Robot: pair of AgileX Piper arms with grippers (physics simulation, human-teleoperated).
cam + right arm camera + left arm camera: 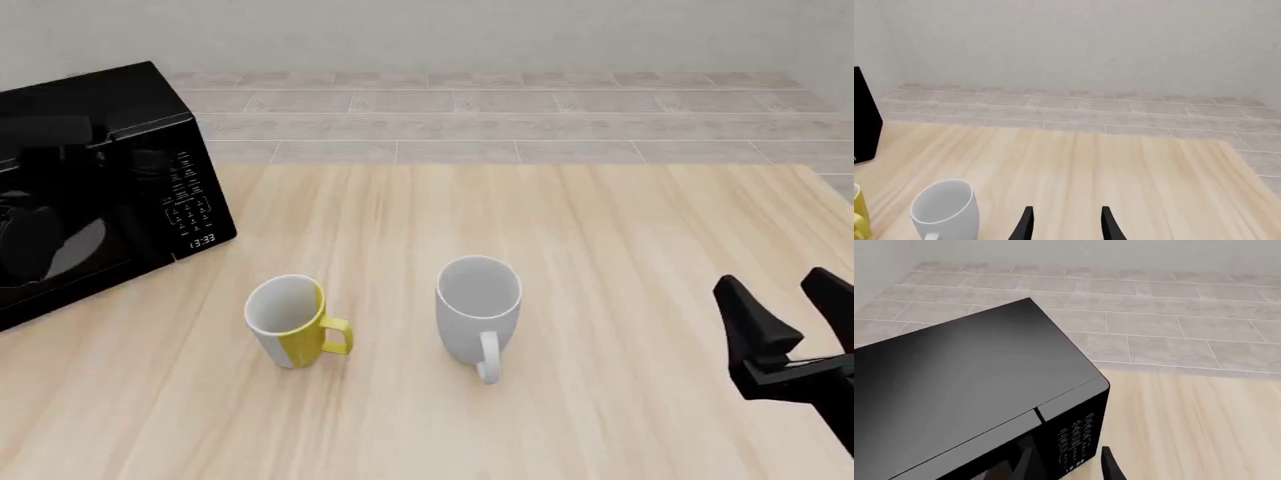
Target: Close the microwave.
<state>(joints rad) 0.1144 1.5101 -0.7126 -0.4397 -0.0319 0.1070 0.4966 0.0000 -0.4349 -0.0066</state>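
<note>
The microwave [100, 190] sits at the frame's left, door flush with its front. The right pincer [787, 305] hovers released at lower right. Both left fingers show, standing apart, so the left pincer is open.

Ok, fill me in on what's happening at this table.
A two-arm robot is dealing with the black microwave at the table's left; its door looks flush with the keypad panel. The right gripper hangs open over bare wood, holding nothing. A yellow mug and a white mug stand untouched mid-table.
</note>
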